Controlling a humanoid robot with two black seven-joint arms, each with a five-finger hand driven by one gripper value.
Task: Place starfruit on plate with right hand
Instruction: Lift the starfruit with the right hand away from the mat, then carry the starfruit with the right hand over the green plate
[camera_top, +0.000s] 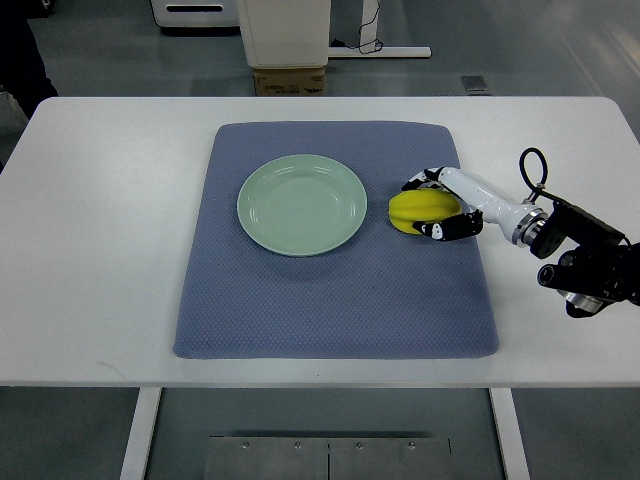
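A yellow starfruit (418, 210) lies on the blue-grey mat (330, 300), just right of the pale green plate (301, 204). My right hand (432, 207) comes in from the right edge, white with black fingertips. Its fingers wrap around the starfruit's right side, several above and one below it. The fruit appears to rest on the mat, a small gap away from the plate's rim. The plate holds nothing. The left arm does not show.
The mat covers the middle of a white table (90, 250). A cardboard box (290, 80) and a white stand base sit on the floor beyond the table's far edge.
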